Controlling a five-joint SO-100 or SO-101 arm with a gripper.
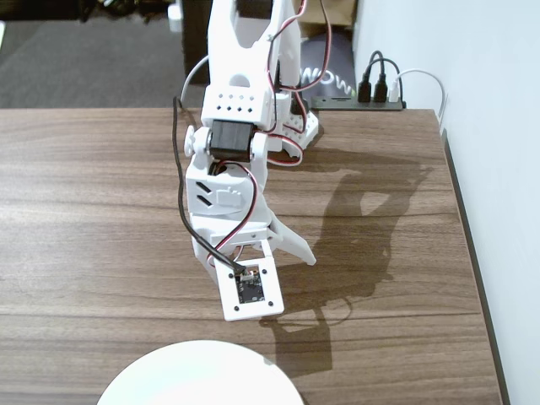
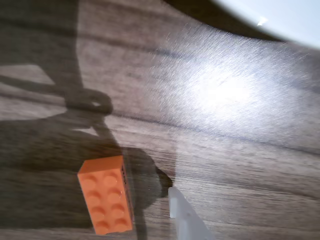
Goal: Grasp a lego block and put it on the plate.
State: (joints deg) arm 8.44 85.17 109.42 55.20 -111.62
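Gripper (image 1: 283,253) hangs over the table (image 1: 84,211) with jaws spread, pinching nothing. Seen from the wrist, the lego block (image 2: 106,201) lies studs-up at lower left beside one fingertip (image 2: 177,207); the plate (image 2: 280,17) curves across the top right, well apart.

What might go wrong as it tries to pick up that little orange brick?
The lego block lies flat on the table, left of the one visible fingertip in the wrist view and not yet gripped, so a closing end effector could nudge it away. The arm hides the block in the fixed view. The plate lies partly out of frame, so a release near its rim could miss.
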